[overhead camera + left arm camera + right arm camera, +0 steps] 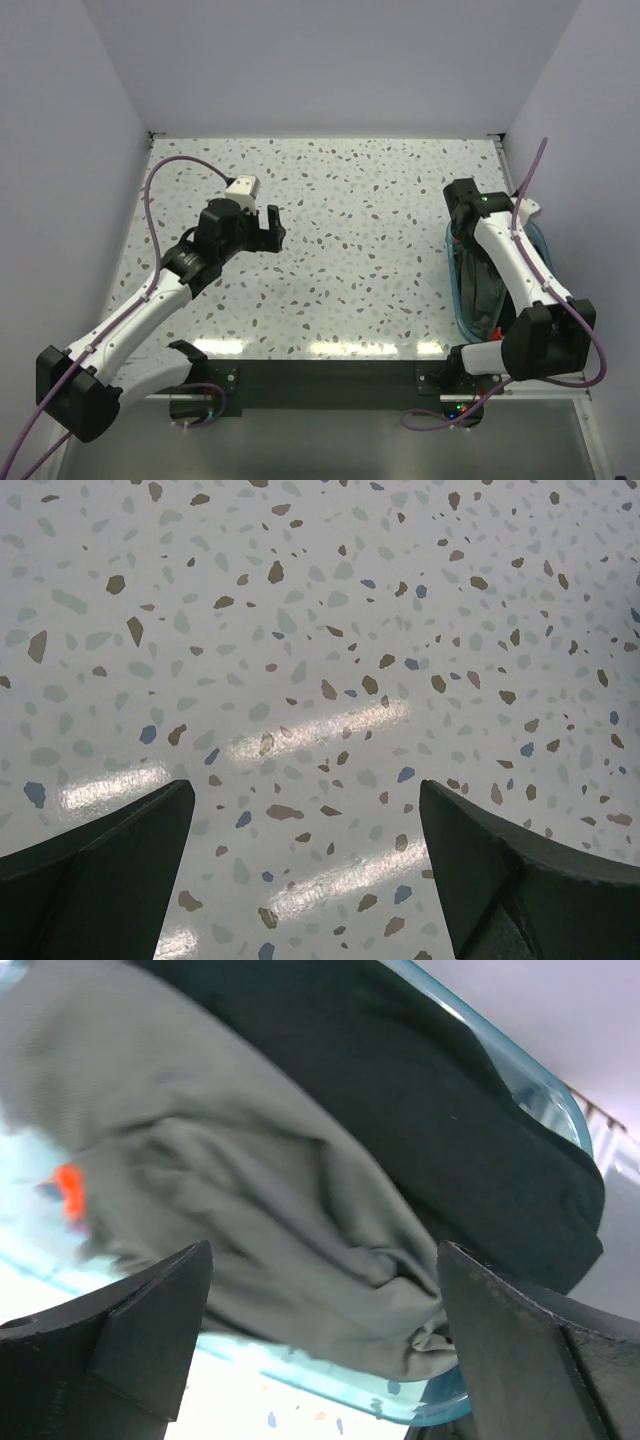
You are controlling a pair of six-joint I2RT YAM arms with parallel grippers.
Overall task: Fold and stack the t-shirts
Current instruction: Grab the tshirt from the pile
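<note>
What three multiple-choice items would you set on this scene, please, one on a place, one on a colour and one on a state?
1. Where do the t-shirts lie?
A. on a shelf
B. in the teal tub
C. on a hanger

2. What colour is the t-shirt just below the right gripper?
A. grey-green
B. white
C. yellow

3. How is the left gripper set?
A. shut on a shirt
B. shut on nothing
C. open over the bare table

Answers:
1. B, since the right wrist view shows them heaped inside the tub's rim.
2. A, since grey-green cloth fills the gap between the fingers.
3. C, since the fingers stand apart with only speckled table between them.
</note>
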